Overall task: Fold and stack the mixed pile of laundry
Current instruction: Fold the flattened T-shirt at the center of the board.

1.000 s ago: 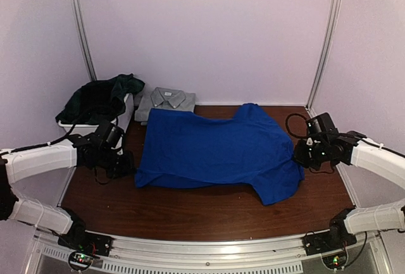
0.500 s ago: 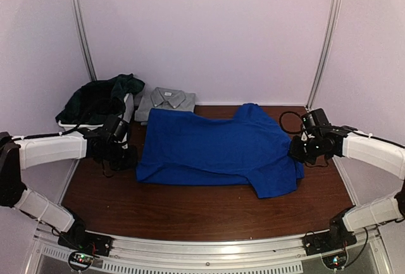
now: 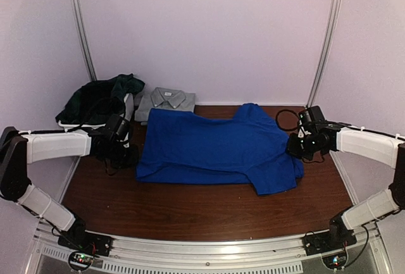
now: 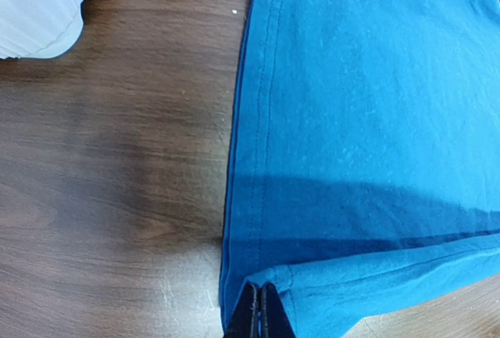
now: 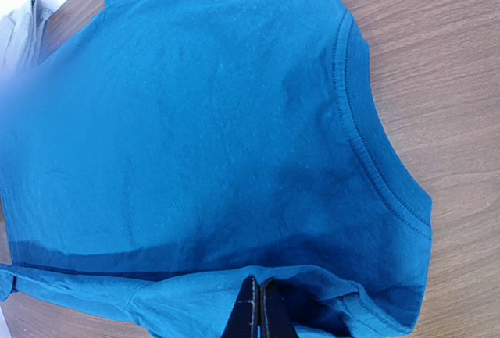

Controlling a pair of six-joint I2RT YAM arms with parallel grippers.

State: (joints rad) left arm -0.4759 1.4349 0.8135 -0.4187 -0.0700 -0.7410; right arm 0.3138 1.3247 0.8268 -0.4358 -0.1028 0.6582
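Can't see much of the left gripper [image 4: 260, 312] or right gripper [image 5: 259, 308] on the wrist cams, just pinched tips chopped off at 6 o'clock against the blue T-shirt [image 3: 215, 147]. No telling what's in the white basket [image 3: 129, 108] at 10 o'clock from above, buried under a dark green garment [image 3: 101, 97]. Only a cropped blur of the grey shirt [image 5: 19, 27] at 10 o'clock, right wrist.

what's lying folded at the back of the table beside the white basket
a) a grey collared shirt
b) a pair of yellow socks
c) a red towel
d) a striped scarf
a: a grey collared shirt lies folded just right of the white basket, behind the spread blue t-shirt.
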